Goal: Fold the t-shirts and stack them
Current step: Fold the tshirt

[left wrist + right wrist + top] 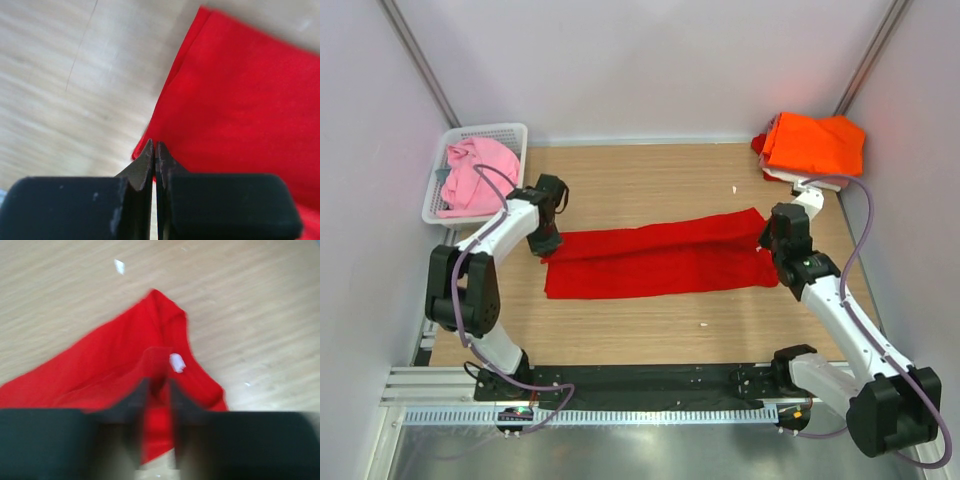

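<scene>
The red t-shirt (660, 262) is in the middle of the wooden table (650, 190) in a long band running left to right, its upper layer held up in mid-fold. The left gripper (154, 150) sits at the band's left end with its jaws pressed tight together. The shirt's corner is pinched between the tips. The right gripper (159, 385) is raised well above the table at the right end. Its jaws stand only a sliver apart with a raised ridge of red cloth showing in the gap, next to a small white tag (176, 362). That view is blurred, so I can't tell whether they pinch it. An orange t-shirt (815, 143) lies folded in the far right corner. A pink t-shirt (478, 172) is bunched in a white basket (510, 130) at the far left.
</scene>
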### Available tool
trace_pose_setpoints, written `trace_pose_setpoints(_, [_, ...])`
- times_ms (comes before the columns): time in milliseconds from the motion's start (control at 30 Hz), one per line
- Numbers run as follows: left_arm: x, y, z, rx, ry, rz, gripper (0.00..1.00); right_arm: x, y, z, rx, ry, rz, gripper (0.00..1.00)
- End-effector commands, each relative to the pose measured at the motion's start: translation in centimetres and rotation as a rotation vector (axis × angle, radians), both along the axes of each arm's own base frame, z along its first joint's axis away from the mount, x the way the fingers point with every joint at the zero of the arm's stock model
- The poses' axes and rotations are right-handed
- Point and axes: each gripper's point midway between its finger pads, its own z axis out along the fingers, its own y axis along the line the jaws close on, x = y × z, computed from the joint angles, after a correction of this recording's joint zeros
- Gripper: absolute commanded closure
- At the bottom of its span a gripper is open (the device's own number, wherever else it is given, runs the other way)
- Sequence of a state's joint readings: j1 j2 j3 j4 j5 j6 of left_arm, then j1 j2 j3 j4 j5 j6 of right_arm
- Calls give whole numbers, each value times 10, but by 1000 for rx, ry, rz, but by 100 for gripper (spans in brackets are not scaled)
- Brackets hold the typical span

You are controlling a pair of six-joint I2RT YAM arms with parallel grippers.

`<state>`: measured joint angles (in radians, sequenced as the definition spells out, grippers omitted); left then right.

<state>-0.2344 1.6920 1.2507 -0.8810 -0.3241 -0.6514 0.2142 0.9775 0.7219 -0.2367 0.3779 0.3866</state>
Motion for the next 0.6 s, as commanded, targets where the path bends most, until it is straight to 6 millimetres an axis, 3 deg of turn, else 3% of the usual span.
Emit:
trace_pose_setpoints(0, [-36,6,7,16,53,16,95,-19,-29,-19,0,78,-217,58])
trace_pose_setpoints(33, [-48,3,1,-1,91,-5,88,-22,-32,-26,18,93,-263,37])
trace_pose_setpoints(67, [-57,-5,2,-50,113,-35,81,-25,-36,-28,16,99,-294,29])
trace_pose_setpoints(100, [-62,-5,2,-51,130,-52,71,-26,-35,-31,25,106,-296,24])
trace_pose_setpoints(133, [-64,-3,6,-42,136,-61,50,-26,-33,-32,39,102,-288,22])
trace_pose_setpoints(200, [-65,3,16,-12,139,-69,37,-25,-26,-30,84,74,-271,20])
trace_pose_setpoints(333, [-36,-4,36,-27,45,-68,35,-13,5,-27,207,31,-141,20])
trace_pose_setpoints(367, [-22,-9,41,-44,-1,-69,35,-10,16,-35,229,54,-102,22])
trace_pose_setpoints(467, [3,-26,28,-98,-46,-70,37,1,56,-41,258,94,28,22])
trace_pose_setpoints(500, [9,-33,24,-106,-51,-78,38,4,63,-62,233,171,37,22])
trace_pose_setpoints(567, [19,-41,3,-112,-29,-79,40,11,76,-70,234,228,63,21])
